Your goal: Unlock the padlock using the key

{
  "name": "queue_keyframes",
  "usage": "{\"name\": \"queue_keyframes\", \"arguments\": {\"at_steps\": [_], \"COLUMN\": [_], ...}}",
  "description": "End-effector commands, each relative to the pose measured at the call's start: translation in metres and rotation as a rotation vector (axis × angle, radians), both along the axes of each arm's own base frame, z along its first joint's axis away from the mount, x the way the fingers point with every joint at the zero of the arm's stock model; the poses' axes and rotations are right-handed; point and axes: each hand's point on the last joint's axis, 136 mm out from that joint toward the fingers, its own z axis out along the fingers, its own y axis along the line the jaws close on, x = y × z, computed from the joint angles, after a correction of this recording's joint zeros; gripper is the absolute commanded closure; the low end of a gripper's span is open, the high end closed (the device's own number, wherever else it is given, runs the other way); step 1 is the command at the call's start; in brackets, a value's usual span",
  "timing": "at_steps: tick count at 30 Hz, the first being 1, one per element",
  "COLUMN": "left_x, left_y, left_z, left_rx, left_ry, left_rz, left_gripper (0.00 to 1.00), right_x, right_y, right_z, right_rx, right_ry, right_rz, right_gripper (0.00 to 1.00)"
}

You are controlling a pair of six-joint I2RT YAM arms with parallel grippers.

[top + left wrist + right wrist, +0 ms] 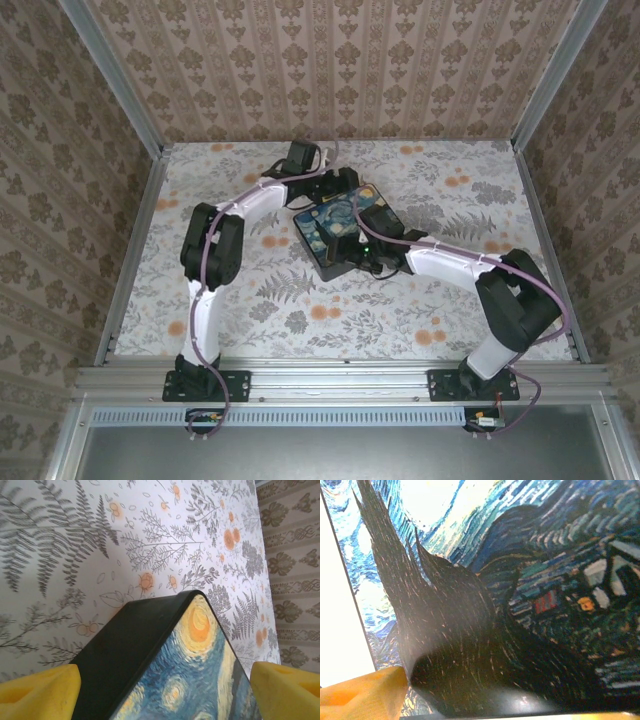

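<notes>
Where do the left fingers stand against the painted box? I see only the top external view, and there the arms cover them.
Observer: In the left wrist view the left fingers stand wide apart, with one corner of the box between them.
Operator: Do they touch it?
Observer: Each finger borders the box's outline at the bottom of that picture, but I cannot tell if there is real contact.
Operator: And the right fingers?
Observer: In the right wrist view one of the right fingers shows at the lower left, across the edge of the lid, which is very near the camera.
</notes>
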Motion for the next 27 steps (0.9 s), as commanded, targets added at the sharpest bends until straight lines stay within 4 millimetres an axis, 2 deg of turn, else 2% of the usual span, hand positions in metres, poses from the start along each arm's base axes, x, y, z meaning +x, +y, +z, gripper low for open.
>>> {"name": "queue_keyframes", "arguments": {"at_steps": [1,4,6,9,11,13,15,17,18,23,27], "left_x": [0.013,0.014,0.009,-0.005,-0.018,-0.027,-0.029,-0.024,-0.021,0.003,0.021], "left_y": [0.048,0.097,0.131,0.192,0.236,0.263,0.273,0.273,0.272,0.269,0.262], "left_z": [0.041,0.067,0.072,0.056,0.035,0.015,-0.006,-0.024,-0.029,-0.049,-0.064], "left_rx": [0.03,0.115,0.199,0.379,0.524,0.611,0.612,0.587,0.586,0.601,0.594], "left_ry": [-0.06,-0.123,-0.134,-0.081,-0.025,0.017,0.069,0.103,0.109,0.109,0.112], "left_rz": [0.032,0.07,0.118,0.25,0.362,0.428,0.459,0.475,0.479,0.497,0.476], "left_gripper": [0.11,0.1,0.1,0.11,0.13,0.19,0.29,0.4,0.42,0.47,0.48], "right_x": [0.032,0.026,0.02,0.011,0.007,0.006,0.006,0.008,0.01,0.011,0.007], "right_y": [0.018,0.018,0.014,0.006,0.001,-0.003,-0.005,-0.005,-0.004,-0.003,-0.004], "right_z": [0.041,0.049,0.052,0.05,0.05,0.051,0.054,0.057,0.059,0.065,0.06], "right_rx": [0.093,0.071,0.038,-0.01,-0.034,-0.055,-0.072,-0.087,-0.092,-0.091,-0.089], "right_ry": [-0.119,-0.115,-0.109,-0.099,-0.101,-0.109,-0.116,-0.124,-0.126,-0.14,-0.131], "right_rz": [-0.023,0.026,0.053,0.078,0.085,0.086,0.093,0.108,0.112,0.124,0.123], "right_gripper": [0.18,0.17,0.17,0.16,0.17,0.19,0.21,0.22,0.22,0.24,0.24]}}
